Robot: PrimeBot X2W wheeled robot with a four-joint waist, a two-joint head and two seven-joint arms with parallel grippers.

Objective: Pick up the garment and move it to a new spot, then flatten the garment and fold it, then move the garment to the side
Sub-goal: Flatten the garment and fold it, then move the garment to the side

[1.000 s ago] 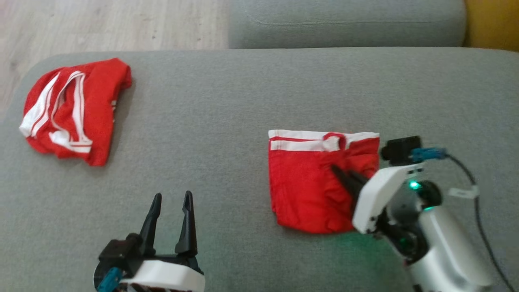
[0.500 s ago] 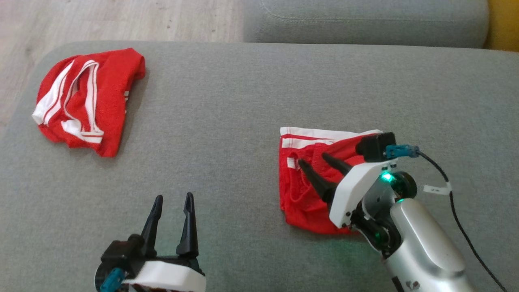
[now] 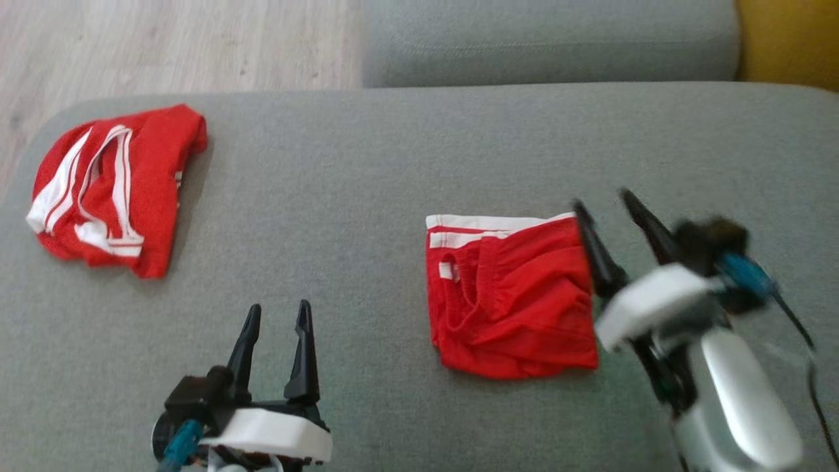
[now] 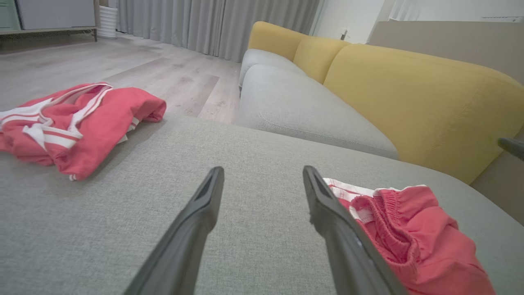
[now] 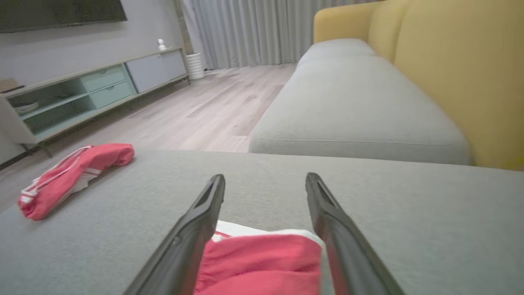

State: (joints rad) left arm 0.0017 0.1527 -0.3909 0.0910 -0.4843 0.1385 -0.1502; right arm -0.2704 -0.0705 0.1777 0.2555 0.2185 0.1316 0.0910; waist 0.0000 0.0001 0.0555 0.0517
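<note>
Head view: the garment (image 3: 511, 301) lies folded in a rough square at centre-right of the frame, its white side stripes along the top edge. I judge the fold finished and the step in hand to be the move to the side. The right gripper (image 3: 602, 200) sits at the garment's right edge with its fingers spread and nothing in them. It is blurred, so whether the nearer finger touches cloth I can't say. The left gripper (image 3: 278, 307), at lower left, is open and empty, well apart from the garment. A second red garment (image 3: 111, 190) is bunched at upper left on the same grey cushion (image 3: 367, 164).

Left wrist view: fingers apart, bare cushion between them. The garment is at lower right, partly behind the right-hand finger.

Right wrist view: fingers wide, and the garment's edge lies low in the frame between them, not pinched. The next move likely calls for closing on every layer, so the fold holds while carried.
</note>
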